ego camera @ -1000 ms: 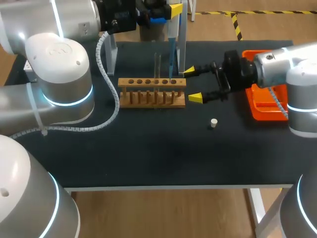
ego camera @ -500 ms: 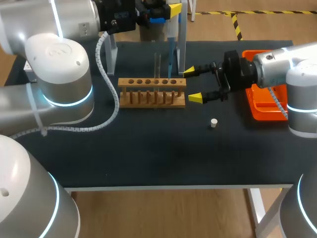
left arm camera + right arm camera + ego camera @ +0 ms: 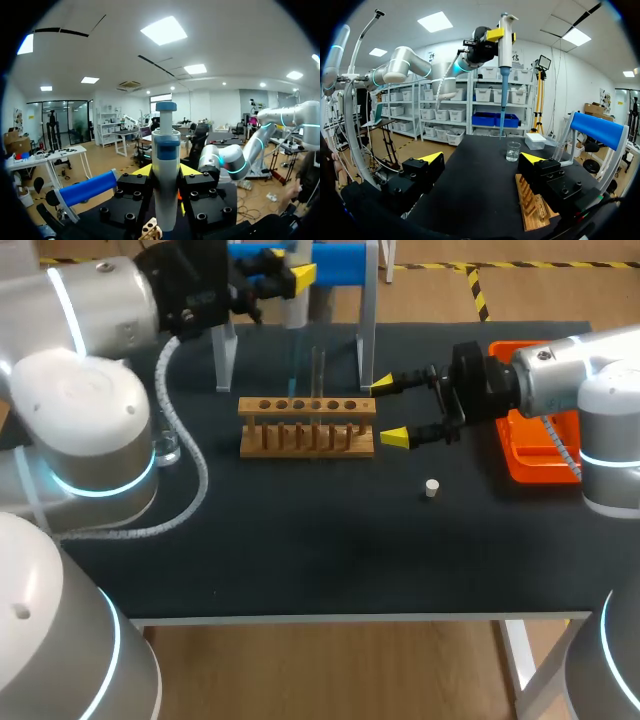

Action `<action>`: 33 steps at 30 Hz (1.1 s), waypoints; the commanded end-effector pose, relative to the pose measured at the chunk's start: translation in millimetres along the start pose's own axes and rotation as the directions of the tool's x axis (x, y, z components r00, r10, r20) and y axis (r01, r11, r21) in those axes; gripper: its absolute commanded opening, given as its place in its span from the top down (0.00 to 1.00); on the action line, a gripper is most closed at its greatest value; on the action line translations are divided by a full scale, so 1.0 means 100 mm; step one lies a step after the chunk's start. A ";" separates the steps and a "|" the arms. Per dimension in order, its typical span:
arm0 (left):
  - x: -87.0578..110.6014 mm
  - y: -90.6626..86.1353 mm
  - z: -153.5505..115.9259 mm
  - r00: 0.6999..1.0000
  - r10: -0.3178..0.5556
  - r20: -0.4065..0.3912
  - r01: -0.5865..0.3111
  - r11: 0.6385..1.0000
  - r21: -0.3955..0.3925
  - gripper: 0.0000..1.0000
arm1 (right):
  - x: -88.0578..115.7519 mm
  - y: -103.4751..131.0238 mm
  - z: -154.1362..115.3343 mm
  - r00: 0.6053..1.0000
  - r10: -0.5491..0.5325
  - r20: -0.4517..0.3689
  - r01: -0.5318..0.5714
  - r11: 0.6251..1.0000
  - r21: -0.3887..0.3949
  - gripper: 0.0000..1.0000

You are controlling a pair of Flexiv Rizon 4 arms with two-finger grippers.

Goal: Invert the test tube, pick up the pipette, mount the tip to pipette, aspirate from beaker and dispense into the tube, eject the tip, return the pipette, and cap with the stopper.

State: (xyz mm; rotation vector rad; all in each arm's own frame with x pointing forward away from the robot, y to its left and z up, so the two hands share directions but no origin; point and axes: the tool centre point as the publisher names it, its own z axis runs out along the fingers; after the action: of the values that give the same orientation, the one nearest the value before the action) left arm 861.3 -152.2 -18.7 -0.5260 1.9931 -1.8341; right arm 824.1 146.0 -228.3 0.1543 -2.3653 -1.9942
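A small white stopper (image 3: 431, 488) lies alone on the black table (image 3: 300, 540), nearest the robot. Past it, the right gripper (image 3: 388, 410) sits with its yellow-tipped fingers spread apart, holding nothing, just beside the right end of a wooden rack (image 3: 307, 438) where a clear test tube (image 3: 318, 368) stands upright; a glass beaker (image 3: 166, 449) sits off the rack's left end. Farther back, the left gripper (image 3: 166, 172) is clamped on the upright pipette (image 3: 296, 308), whose blue tip (image 3: 503, 107) points down above the table.
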 end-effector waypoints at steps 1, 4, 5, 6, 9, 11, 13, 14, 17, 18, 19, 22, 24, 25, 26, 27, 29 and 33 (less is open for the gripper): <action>-0.07 0.11 -0.48 1.000 0.004 0.013 -0.004 1.000 0.008 1.00 | 0.00 0.00 -0.01 1.000 0.000 -0.001 0.000 1.000 0.002 0.00; -0.16 0.16 -0.63 0.999 0.009 0.041 -0.010 1.000 0.016 1.00 | 0.00 0.00 -0.01 1.000 0.000 -0.001 0.000 1.000 0.002 0.00; -0.20 0.18 -0.68 0.999 0.012 0.051 -0.013 1.000 0.020 1.00 | 0.00 0.00 -0.01 1.000 0.000 -0.001 0.000 1.000 0.002 0.00; -0.23 0.19 -0.74 0.998 0.015 0.061 -0.017 0.999 0.028 1.00 | 0.00 0.00 -0.01 1.000 0.000 -0.001 0.000 1.000 0.002 0.00; -0.32 0.25 -0.88 0.996 0.020 0.091 -0.025 0.999 0.046 1.00 | 0.00 0.00 -0.01 1.000 0.000 -0.001 0.000 1.000 0.002 0.00; -0.39 0.28 -0.95 0.994 0.022 0.103 -0.027 0.998 0.051 1.00 | 0.00 0.00 -0.01 1.000 0.000 -0.001 0.000 1.000 0.002 0.00; -0.46 0.33 -1.02 0.994 0.019 0.111 -0.025 0.998 0.055 1.00 | 0.00 0.00 -0.01 1.000 0.000 -0.001 0.000 1.000 0.002 0.00; -0.49 0.35 -1.05 0.993 0.019 0.113 -0.025 0.998 0.056 1.00 | 0.00 0.00 -0.01 1.000 0.000 -0.001 0.000 1.000 0.002 0.00; -0.59 0.41 -1.12 0.992 0.015 0.123 -0.023 0.998 0.061 1.00 | 0.00 0.00 -0.01 1.000 0.000 -0.001 0.000 1.000 0.002 0.00; -0.62 0.42 -1.14 0.992 0.015 0.128 -0.024 0.998 0.065 1.00 | 0.00 0.00 -0.01 1.000 0.000 -0.001 0.000 1.000 0.002 0.00; -0.65 0.44 -1.17 0.991 0.016 0.131 -0.025 0.997 0.066 1.00 | 0.00 0.00 -0.01 1.000 0.000 -0.001 0.000 1.000 0.002 0.00; -0.75 0.49 -1.26 0.989 0.016 0.146 -0.027 0.997 0.074 1.00 | 0.00 0.00 -0.01 1.000 0.000 -0.001 0.000 1.000 0.002 0.00; -0.81 0.52 -1.30 0.989 0.016 0.150 -0.027 0.997 0.076 1.00 | 0.00 0.00 -0.01 1.000 0.000 -0.001 0.000 1.000 0.002 0.00; -0.84 0.53 -1.31 0.988 0.016 0.151 -0.027 0.997 0.076 1.00 | 0.00 0.00 -0.01 1.000 0.000 -0.001 0.000 1.000 0.002 0.00; -0.88 0.54 -1.33 0.988 0.016 0.152 -0.028 0.997 0.076 1.00 | 0.00 0.00 -0.01 1.000 0.000 -0.001 0.000 1.000 0.002 0.00; -0.91 0.55 -1.34 0.988 0.016 0.153 -0.028 0.997 0.076 1.00 | 0.00 0.00 -0.01 1.000 0.000 -0.001 0.000 1.000 0.002 0.00; -0.97 0.58 -1.36 0.988 0.015 0.156 -0.028 0.997 0.078 1.00 | 0.00 0.00 -0.01 1.000 0.000 -0.001 0.000 1.000 0.002 0.00; -1.11 0.62 -1.42 0.987 0.017 0.157 -0.029 0.996 0.079 1.00 | 0.00 0.00 -0.01 1.000 0.000 -0.001 0.000 1.000 0.002 0.00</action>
State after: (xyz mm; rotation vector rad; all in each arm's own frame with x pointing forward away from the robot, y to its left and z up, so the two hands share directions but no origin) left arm 879.9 20.6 -65.4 -0.6221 1.8119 -1.7714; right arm 823.7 146.0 -228.1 0.1540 -2.3661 -1.9940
